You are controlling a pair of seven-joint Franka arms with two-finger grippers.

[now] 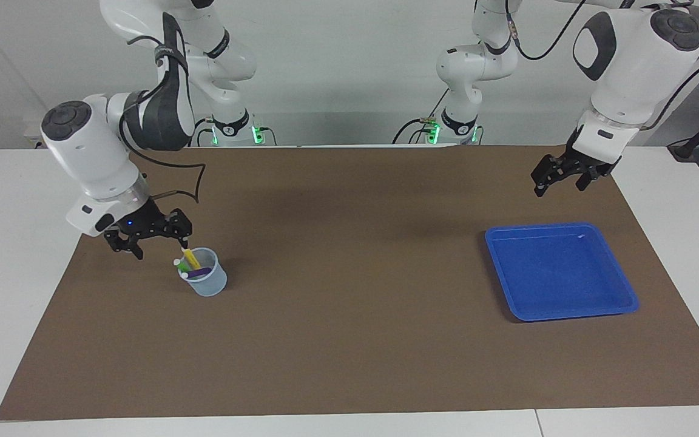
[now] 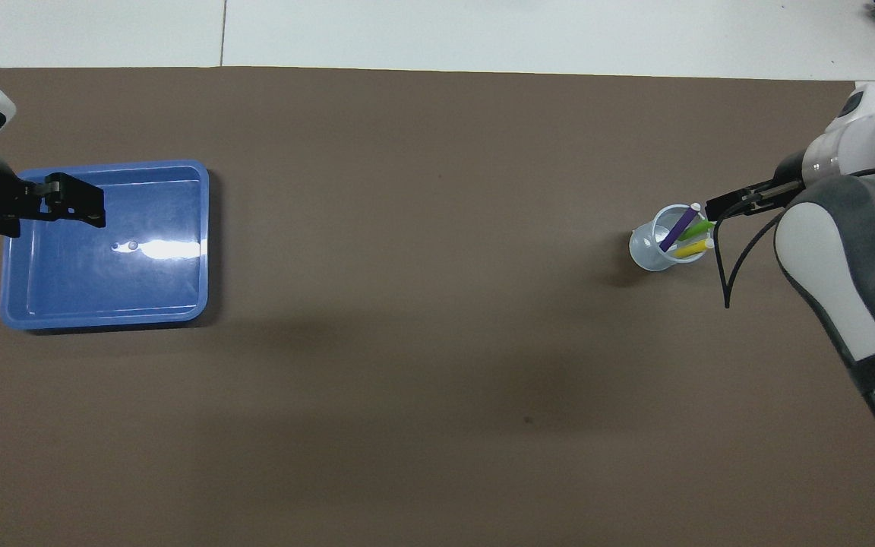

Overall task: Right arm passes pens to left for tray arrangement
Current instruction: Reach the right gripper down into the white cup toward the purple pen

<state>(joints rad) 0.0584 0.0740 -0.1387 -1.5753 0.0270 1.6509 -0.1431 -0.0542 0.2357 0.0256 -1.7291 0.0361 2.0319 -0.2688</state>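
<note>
my right gripper (image 1: 160,244) hangs low at the right arm's end of the brown mat (image 1: 349,340), its fingers spread wide and holding nothing. one fingertip sits just at the white cap of the yellow pen (image 1: 190,258), though i cannot tell whether it touches. the other fingertip is out over bare mat, to the side of the cup away from the table's middle. the three pens stand together in a small translucent cup (image 1: 209,283) on the mat: the yellow one, the green pen (image 2: 696,229) and the purple pen (image 2: 678,228), all leaning with their white caps poking over the rim toward my right gripper's side. from overhead my right gripper's dark tip (image 2: 728,203) shows right next to the green pen's cap. my left gripper (image 1: 559,178) waits up in the air at the left arm's end of the table, fingers open too, with nothing between them. in the facing view it is above the mat on the robots' side of the blue tray (image 1: 622,297), and from overhead it overlaps the tray's edge (image 2: 103,323). the tray lies flat on the mat with no pens in it, well apart from the cup.
</note>
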